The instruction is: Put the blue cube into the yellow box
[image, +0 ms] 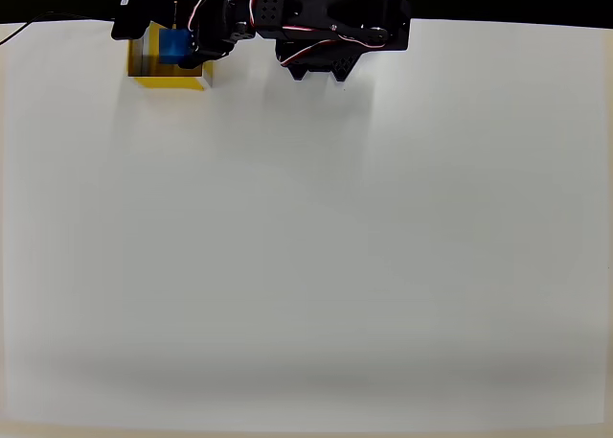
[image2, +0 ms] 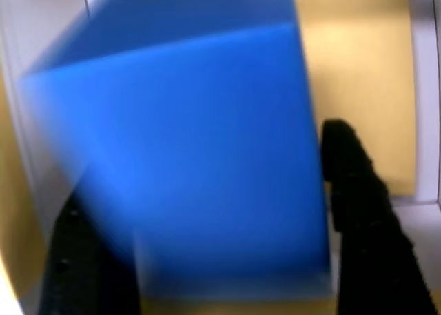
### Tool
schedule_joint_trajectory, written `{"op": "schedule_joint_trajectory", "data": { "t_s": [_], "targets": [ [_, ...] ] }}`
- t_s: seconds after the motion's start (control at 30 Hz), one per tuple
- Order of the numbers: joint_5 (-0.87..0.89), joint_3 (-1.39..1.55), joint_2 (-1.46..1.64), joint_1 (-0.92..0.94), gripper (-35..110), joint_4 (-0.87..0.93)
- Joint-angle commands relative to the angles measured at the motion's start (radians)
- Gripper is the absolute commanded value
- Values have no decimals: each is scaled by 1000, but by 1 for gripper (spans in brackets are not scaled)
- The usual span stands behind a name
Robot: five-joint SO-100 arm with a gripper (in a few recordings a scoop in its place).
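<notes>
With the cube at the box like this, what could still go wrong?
The cube sits tilted between the fingers, close to the box wall; on release it may catch the rim and tip out. The wrist view is blurred, so the grip may be shifting. The box sits at the table edge; a nudge could push it off.

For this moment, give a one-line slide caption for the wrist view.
Gripper holds the blue cube between black fingers over the yellow box.

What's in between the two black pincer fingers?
The blue cube sits between the fingers of the pincer in the wrist view, with the yellow box behind it.
</notes>
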Motion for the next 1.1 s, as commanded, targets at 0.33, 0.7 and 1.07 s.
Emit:
{"op": "schedule_joint_trajectory", "data": {
  "t_s": [0.33,0.7,1.07],
  "targets": [
    [-74,-417,20,55,23,364],
    [-71,-974,-160,8,4,781],
    [6,-969,-29,-502,0,712]
  ]
}}
